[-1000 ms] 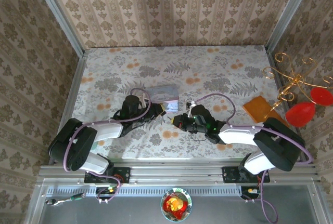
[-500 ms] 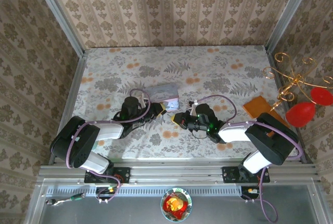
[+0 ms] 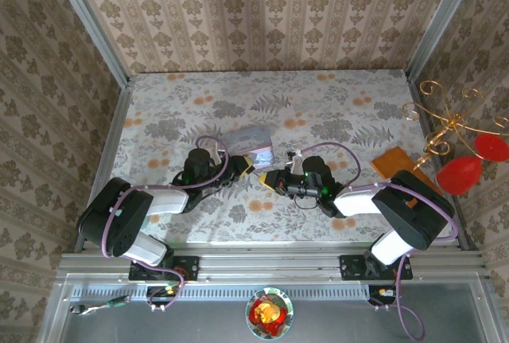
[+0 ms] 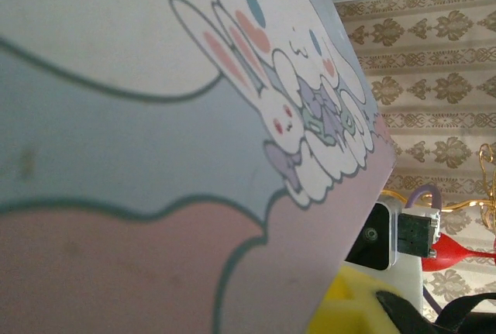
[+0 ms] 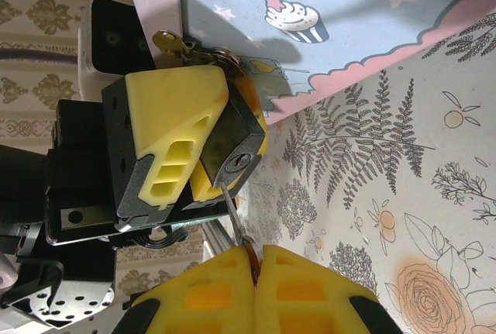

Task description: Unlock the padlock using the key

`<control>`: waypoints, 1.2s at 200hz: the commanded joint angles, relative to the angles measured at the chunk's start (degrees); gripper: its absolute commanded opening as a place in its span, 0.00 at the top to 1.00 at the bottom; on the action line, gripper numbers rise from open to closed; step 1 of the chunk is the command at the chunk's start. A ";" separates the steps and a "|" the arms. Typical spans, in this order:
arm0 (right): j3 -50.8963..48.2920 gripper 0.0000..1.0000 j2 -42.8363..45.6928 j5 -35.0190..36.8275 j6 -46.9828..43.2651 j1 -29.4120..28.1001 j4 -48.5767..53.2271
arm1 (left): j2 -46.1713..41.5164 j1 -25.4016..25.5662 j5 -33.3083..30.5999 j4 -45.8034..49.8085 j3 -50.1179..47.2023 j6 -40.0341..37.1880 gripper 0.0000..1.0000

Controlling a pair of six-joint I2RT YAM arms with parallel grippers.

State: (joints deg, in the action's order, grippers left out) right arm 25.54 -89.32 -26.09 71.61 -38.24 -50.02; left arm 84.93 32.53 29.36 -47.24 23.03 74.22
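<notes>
In the right wrist view the small dark padlock (image 5: 229, 142) is clamped between the yellow fingers (image 5: 167, 121) of my left gripper (image 3: 249, 167), its keyhole face turned toward the camera. My right gripper (image 5: 254, 276) is shut on the key (image 5: 236, 218). The thin blade slants up, and its tip touches the lock's bottom face just beside the keyhole (image 5: 236, 162). Spare keys on a ring (image 5: 177, 43) hang by the shackle end. From above, the right gripper (image 3: 273, 179) meets the left one just below the tin.
The pale blue cartoon tin (image 3: 248, 146) lies right behind both grippers, its lid (image 4: 170, 117) close against the left wrist camera. An orange square (image 3: 395, 165) and a gold stand with red ornaments (image 3: 459, 174) are at the right edge.
The right gripper has crept up and left with the key, closing on the padlock held by the left gripper. The left arm barely shifted.
</notes>
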 commanded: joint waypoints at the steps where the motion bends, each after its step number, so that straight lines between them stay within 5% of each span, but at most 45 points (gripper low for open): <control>1: 0.87 1.00 -0.16 -2.21 -1.57 0.69 -1.38 | 0.39 -0.62 0.47 -6.66 -0.69 1.70 0.96; 240: 1.00 1.00 -5.43 -5.40 5.63 2.20 -10.76 | 1.38 -0.37 1.06 -11.72 -1.76 5.22 0.97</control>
State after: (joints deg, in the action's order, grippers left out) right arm 25.56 -93.93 -30.48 76.66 -36.40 -58.74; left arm 86.28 32.16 29.36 -53.65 21.47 78.46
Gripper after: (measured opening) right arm 0.067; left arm 0.155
